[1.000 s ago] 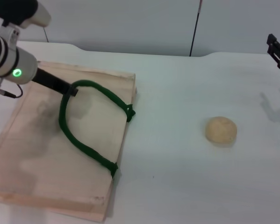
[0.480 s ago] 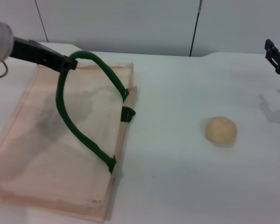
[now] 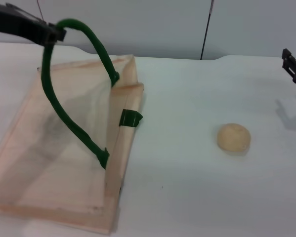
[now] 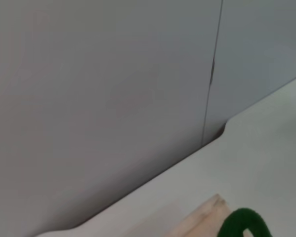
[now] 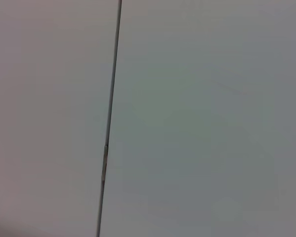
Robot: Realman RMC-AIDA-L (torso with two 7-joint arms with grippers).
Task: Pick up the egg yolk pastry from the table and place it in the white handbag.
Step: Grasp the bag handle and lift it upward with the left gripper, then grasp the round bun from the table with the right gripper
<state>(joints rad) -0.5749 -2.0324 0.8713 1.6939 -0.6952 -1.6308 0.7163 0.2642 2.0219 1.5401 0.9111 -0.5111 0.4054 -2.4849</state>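
The egg yolk pastry, a pale tan dough ball, sits on the white table right of centre. The white handbag, a cream tote, lies at the left with its upper side pulled up. My left gripper is shut on the bag's dark green rope handle and holds it high at the upper left, which opens the bag's mouth toward the pastry. The handle's top also shows in the left wrist view. My right gripper hovers at the far right edge, well above and behind the pastry.
A second green tab sits on the bag's right edge. The table's back edge meets a grey wall with a dark vertical seam. The right wrist view shows only that wall.
My left gripper has lifted the green handle up and back, raising the bag's upper side and opening its mouth. The pastry has not moved. The right gripper has stayed at the right edge.
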